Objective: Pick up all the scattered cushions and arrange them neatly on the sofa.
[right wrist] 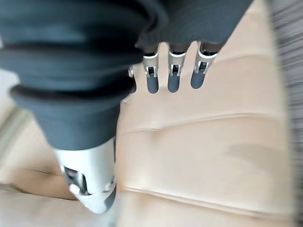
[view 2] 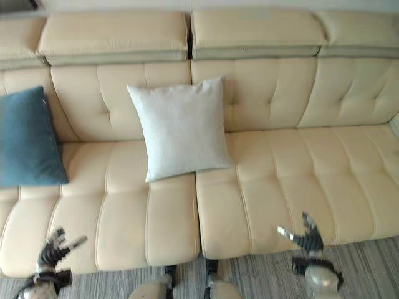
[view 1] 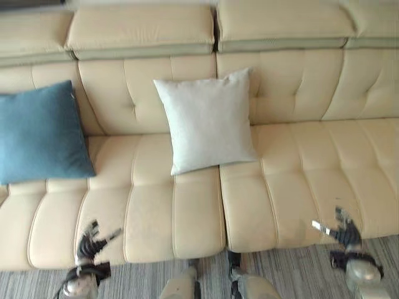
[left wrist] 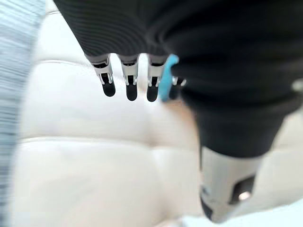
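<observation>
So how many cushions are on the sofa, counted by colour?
Blue cushion: 1
White cushion: 1
Total: 2, both propped against the cream sofa's backrest.

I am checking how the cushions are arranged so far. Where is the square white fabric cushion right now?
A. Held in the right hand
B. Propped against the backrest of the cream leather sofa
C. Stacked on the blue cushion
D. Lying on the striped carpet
B: the square white fabric cushion stands tilted on the seat, leaning on the cream leather sofa backrest, apart from the blue cushion; both hands are empty.
</observation>
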Robot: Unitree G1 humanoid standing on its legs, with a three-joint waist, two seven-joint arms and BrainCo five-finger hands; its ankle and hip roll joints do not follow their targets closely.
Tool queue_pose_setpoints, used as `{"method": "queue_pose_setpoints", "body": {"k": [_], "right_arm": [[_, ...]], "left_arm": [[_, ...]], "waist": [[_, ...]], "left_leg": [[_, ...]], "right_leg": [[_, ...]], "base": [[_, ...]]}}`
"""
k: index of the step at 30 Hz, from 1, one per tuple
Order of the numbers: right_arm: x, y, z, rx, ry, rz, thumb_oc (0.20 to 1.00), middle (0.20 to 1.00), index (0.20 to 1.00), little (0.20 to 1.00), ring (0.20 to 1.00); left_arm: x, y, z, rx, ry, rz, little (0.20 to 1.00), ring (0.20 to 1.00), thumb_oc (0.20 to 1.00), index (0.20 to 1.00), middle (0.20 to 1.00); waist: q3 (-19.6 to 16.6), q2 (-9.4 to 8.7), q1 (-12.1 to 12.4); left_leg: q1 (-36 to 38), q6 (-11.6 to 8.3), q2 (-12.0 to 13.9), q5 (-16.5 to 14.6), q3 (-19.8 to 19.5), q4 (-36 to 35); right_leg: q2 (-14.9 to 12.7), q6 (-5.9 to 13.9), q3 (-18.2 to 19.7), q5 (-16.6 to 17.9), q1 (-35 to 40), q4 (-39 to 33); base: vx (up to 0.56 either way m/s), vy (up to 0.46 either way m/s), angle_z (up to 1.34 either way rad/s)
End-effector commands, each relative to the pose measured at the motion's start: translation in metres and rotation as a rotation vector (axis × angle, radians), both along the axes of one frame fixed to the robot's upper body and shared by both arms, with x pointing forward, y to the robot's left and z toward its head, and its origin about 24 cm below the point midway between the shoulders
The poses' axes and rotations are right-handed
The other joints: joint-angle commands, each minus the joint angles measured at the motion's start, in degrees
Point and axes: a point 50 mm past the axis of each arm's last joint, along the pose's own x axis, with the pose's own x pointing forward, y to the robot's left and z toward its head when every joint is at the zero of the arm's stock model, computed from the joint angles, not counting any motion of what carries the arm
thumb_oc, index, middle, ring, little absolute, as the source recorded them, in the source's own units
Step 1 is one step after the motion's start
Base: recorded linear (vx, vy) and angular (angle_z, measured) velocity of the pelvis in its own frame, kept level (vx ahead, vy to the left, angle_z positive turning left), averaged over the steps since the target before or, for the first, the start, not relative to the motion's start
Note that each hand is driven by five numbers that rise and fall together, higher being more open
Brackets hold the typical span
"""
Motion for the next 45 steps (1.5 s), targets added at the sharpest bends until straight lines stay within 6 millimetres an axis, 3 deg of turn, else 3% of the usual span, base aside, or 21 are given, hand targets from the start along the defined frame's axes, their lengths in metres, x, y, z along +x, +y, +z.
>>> {"method": "queue_pose_setpoints", "body": {"k": [1, 3, 7, 10, 12, 14, 17, 19, 20, 21, 22, 25, 28, 34, 39, 43, 45], "right_arm": [[0.025, 0.003, 0.010, -0.047, -0.039, 0.098, 1.000, 1.000, 1.000, 1.000, 1.000], [0.020, 0.008, 0.004, -0.034, -0.011, 0.103, 1.000, 1.000, 1.000, 1.000, 1.000], [0.033, 0.022, 0.002, -0.007, -0.031, 0.124, 1.000, 1.000, 1.000, 1.000, 1.000], [0.038, 0.032, -0.001, 0.042, -0.054, 0.119, 1.000, 1.000, 1.000, 1.000, 1.000], [0.037, 0.035, -0.001, 0.051, -0.063, 0.117, 1.000, 1.000, 1.000, 1.000, 1.000], [0.038, 0.039, -0.002, 0.071, -0.067, 0.111, 1.000, 1.000, 1.000, 1.000, 1.000], [0.046, 0.039, 0.004, 0.081, -0.110, 0.103, 1.000, 1.000, 1.000, 1.000, 1.000], [0.052, 0.036, 0.011, 0.068, -0.136, 0.102, 1.000, 1.000, 1.000, 1.000, 1.000], [0.052, 0.036, 0.011, 0.068, -0.136, 0.102, 1.000, 1.000, 1.000, 1.000, 1.000], [0.056, 0.031, 0.018, 0.056, -0.156, 0.100, 1.000, 1.000, 1.000, 1.000, 1.000], [0.056, 0.031, 0.018, 0.056, -0.156, 0.100, 1.000, 1.000, 1.000, 1.000, 1.000], [0.054, 0.028, 0.018, 0.059, -0.157, 0.098, 1.000, 1.000, 1.000, 1.000, 1.000], [0.050, 0.029, 0.016, 0.069, -0.150, 0.090, 1.000, 1.000, 1.000, 1.000, 1.000], [0.045, 0.026, 0.009, 0.096, -0.128, 0.063, 1.000, 1.000, 1.000, 1.000, 1.000], [0.045, 0.030, 0.005, 0.119, -0.114, 0.047, 1.000, 1.000, 1.000, 1.000, 1.000], [0.047, 0.037, 0.003, 0.135, -0.112, 0.054, 1.000, 1.000, 1.000, 1.000, 1.000], [0.048, 0.040, 0.002, 0.140, -0.112, 0.058, 1.000, 1.000, 1.000, 1.000, 1.000]], "left_arm": [[0.019, -0.004, 0.003, 0.048, 0.003, -0.127, 1.000, 1.000, 1.000, 1.000, 1.000], [0.010, -0.008, -0.003, 0.036, 0.030, -0.118, 1.000, 1.000, 1.000, 1.000, 1.000], [0.022, -0.008, 0.002, 0.055, -0.015, -0.107, 1.000, 1.000, 1.000, 1.000, 1.000], [0.032, -0.007, 0.009, 0.077, -0.047, -0.120, 1.000, 1.000, 1.000, 1.000, 1.000], [0.033, -0.008, 0.009, 0.080, -0.048, -0.115, 1.000, 1.000, 1.000, 1.000, 1.000], [0.034, -0.009, 0.007, 0.081, -0.047, -0.118, 1.000, 1.000, 1.000, 1.000, 1.000], [0.040, -0.013, 0.006, 0.078, -0.058, -0.113, 1.000, 1.000, 1.000, 1.000, 1.000], [0.048, -0.019, 0.009, 0.066, -0.085, -0.120, 1.000, 1.000, 1.000, 1.000, 1.000], [0.048, -0.019, 0.009, 0.066, -0.085, -0.120, 1.000, 1.000, 1.000, 1.000, 1.000], [0.058, -0.028, 0.012, 0.054, -0.111, -0.157, 1.000, 1.000, 1.000, 1.000, 1.000], [0.058, -0.028, 0.012, 0.054, -0.110, -0.157, 1.000, 1.000, 1.000, 1.000, 1.000], [0.057, -0.031, 0.010, 0.035, -0.108, -0.171, 1.000, 1.000, 1.000, 1.000, 1.000], [0.053, -0.036, 0.008, 0.020, -0.101, -0.177, 1.000, 1.000, 1.000, 1.000, 1.000], [0.051, -0.035, 0.007, 0.050, -0.065, -0.241, 1.000, 1.000, 1.000, 1.000, 1.000], [0.052, -0.035, 0.008, 0.047, -0.064, -0.251, 1.000, 1.000, 1.000, 1.000, 1.000], [0.053, -0.036, 0.009, 0.056, -0.067, -0.264, 1.000, 1.000, 1.000, 1.000, 1.000], [0.056, -0.036, 0.012, 0.060, -0.084, -0.269, 1.000, 1.000, 1.000, 1.000, 1.000]], "waist": [[-2.56, -0.59, 0.06], [-2.39, -0.35, 0.06], [0.07, 0.66, 0.74], [1.18, 1.74, 1.02], [0.71, 1.75, 1.66], [-0.10, 0.33, 2.57], [-0.50, -0.17, 3.46], [0.60, 0.27, 3.66], [0.60, 0.27, 3.66], [1.26, -0.23, 2.65], [1.28, -0.21, 2.54], [1.08, -1.20, 1.35], [0.61, -0.84, 0.87], [-0.85, -0.47, -0.24], [-0.91, -0.62, -0.68], [-0.92, -0.75, -1.28], [-0.15, -0.73, -0.92]], "left_leg": [[3.00, -1.50, -1.04, -5.53, 1.65, 0.71], [3.80, -0.94, -1.42, -5.98, 2.16, 0.79], [3.06, -0.33, -0.62, -4.91, 3.68, 0.82], [1.67, 0.08, 0.63, -3.14, 3.55, 1.15], [0.91, 0.10, 0.66, -2.33, 3.04, 1.13], [-0.21, -0.44, -0.37, -1.51, 2.22, 1.19], [-4.90, -2.07, 0.10, 1.91, 2.31, 1.28], [-7.74, -3.86, 0.51, 3.73, 1.52, 2.43], [-7.74, -3.86, 0.51, 3.73, 1.52, 2.43], [-8.09, -3.23, -0.89, -0.13, -1.68, 6.15], [-8.17, -3.21, -0.93, -0.32, -1.78, 6.40], [-4.69, -2.68, -1.50, -6.21, -4.03, 10.29], [-2.95, -2.51, -1.96, -7.19, -7.56, 9.95], [0.57, -1.56, -2.08, -7.49, -5.85, 6.57], [1.65, -0.61, -2.32, -8.29, -3.76, 6.25], [2.00, 0.04, -1.67, -8.87, 0.62, 6.08], [2.26, 0.28, -0.69, -9.38, 3.80, 6.45]], "right_leg": [[-3.42, 5.81, 0.32, -5.25, 1.85, 3.62], [-3.81, 6.26, 1.01, -4.94, 1.55, 4.28], [-4.16, 7.62, 1.72, -4.77, -3.35, 12.77], [-3.20, 6.19, 1.24, -9.74, -3.42, 22.38], [-2.33, 5.48, 1.69, -10.78, -2.32, 28.08], [-1.16, 4.23, 2.27, -13.88, 3.27, 20.13], [0.73, 2.37, 3.49, -14.74, 4.90, 10.96], [1.46, 1.55, 3.38, -14.34, 3.68, 10.58], [1.46, 1.55, 3.38, -14.34, 3.68, 10.58], [0.43, 1.78, 2.10, -12.17, 1.28, 10.10], [0.41, 1.80, 1.99, -12.23, 1.37, 10.08], [-1.27, 2.29, 1.57, -10.10, 0.38, 9.48], [-0.63, 2.23, 2.64, -9.71, 0.13, 9.21], [-0.63, 2.83, 3.68, -9.19, 0.96, 8.90], [-0.54, 4.04, 7.24, -6.64, 0.01, 7.94], [0.02, 5.20, 9.89, -5.38, -2.52, 9.03], [-0.28, 5.67, 8.86, -5.17, -4.45, 10.80]], "base": [[-0.03, 0.130, -0.15], [-0.08, 0.110, -0.15], [-0.24, 0.063, -0.45], [-0.22, -0.016, -0.21], [-0.17, -0.090, 0.12], [-0.14, -0.177, 0.09], [-0.24, -0.195, 0.11], [-0.21, -0.083, 0.02], [-0.38, -0.062, -0.01], [-0.29, -0.042, 0.05], [-0.35, -0.042, 0.08], [-0.12, 0.010, 0.35], [-0.02, 0.046, 0.00], [0.02, 0.091, -0.16], [-0.03, 0.079, -0.44], [-0.05, 0.061, -0.73], [-0.07, -0.005, -1.51]]}}
